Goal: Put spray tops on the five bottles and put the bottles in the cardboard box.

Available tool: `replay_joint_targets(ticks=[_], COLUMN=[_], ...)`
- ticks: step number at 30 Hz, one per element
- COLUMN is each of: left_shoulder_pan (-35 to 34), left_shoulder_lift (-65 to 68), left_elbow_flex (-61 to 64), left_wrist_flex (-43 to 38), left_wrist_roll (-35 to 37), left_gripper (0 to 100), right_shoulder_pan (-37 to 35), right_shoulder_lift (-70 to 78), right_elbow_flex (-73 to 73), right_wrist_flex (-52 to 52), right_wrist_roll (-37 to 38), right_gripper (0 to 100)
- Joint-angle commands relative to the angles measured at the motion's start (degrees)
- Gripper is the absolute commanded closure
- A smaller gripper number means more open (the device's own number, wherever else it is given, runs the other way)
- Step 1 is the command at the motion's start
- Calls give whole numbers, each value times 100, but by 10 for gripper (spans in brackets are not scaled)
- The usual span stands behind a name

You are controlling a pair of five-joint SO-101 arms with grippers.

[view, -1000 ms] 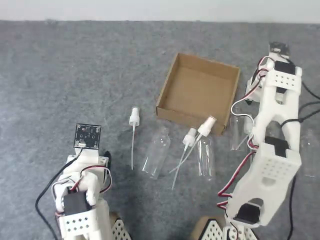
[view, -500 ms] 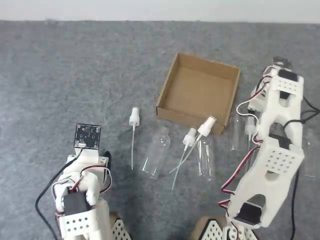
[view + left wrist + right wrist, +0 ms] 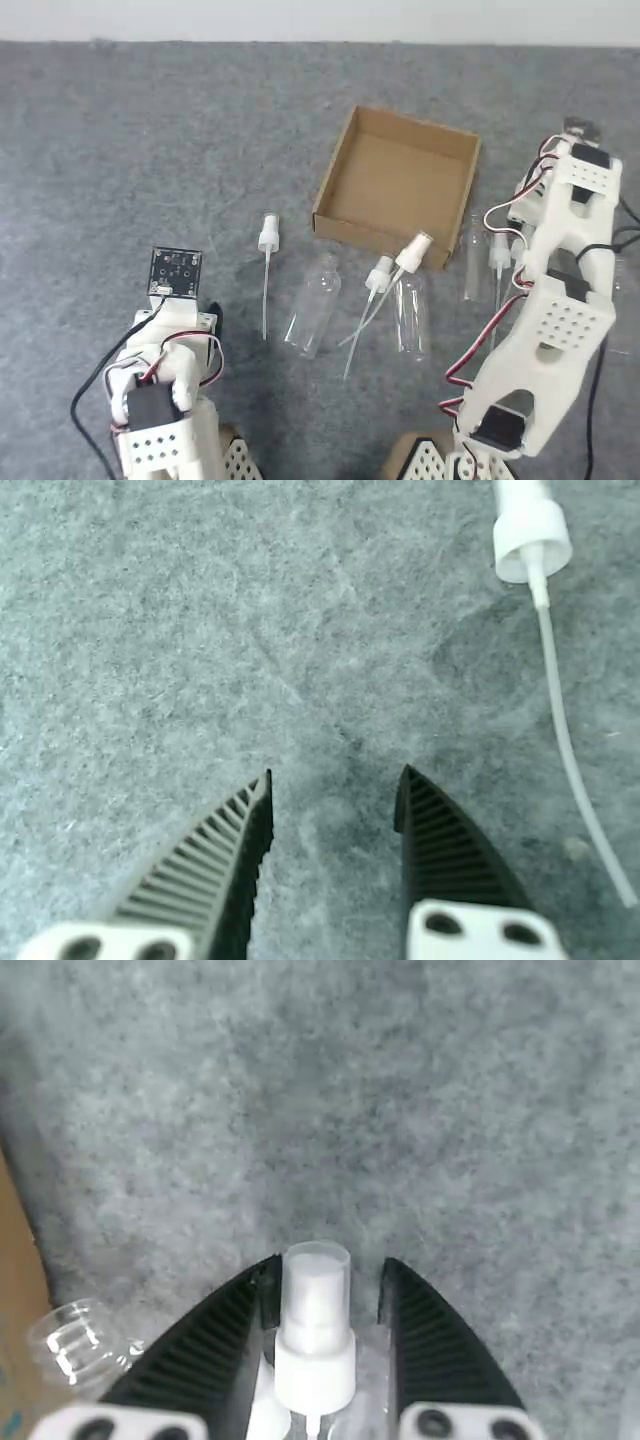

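Beside box (image 3: 370,233), right fingers (image 3: 210,1345) parted around spray top (image 3: 315,1330)

From my end this reads as a small robotics lab bench — a test set-up. Grey felt matting (image 3: 150,150) covers the table up to a plain pale wall (image 3: 300,20). The left arm (image 3: 160,400) and right arm (image 3: 550,330) are white printed shells with exposed wiring (image 3: 527,187) — a bare camera board (image 3: 175,270) tops the left wrist. A cardboard box (image 3: 375,235) and clear bottles (image 3: 313,305) lie on the felt.

Spray top (image 3: 316,1332) stem cut off at edge.
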Motion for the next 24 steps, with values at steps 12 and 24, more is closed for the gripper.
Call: replay_joint_targets(ticks=[12,24], left_shoulder_pan=[-26,-26], left_shoulder_lift=[-123,-123], left_elbow_flex=[-48,-48], left_wrist_flex=[-97,-97], left_wrist_roll=[-35,-35], left_gripper=[819,819], right_shoulder_pan=[-189,-171], right_shoulder_lift=[48,127], right_elbow_flex=[-26,-431], right_wrist_flex=[-84,-48], right_wrist_roll=[0,0], right_gripper=[834,957])
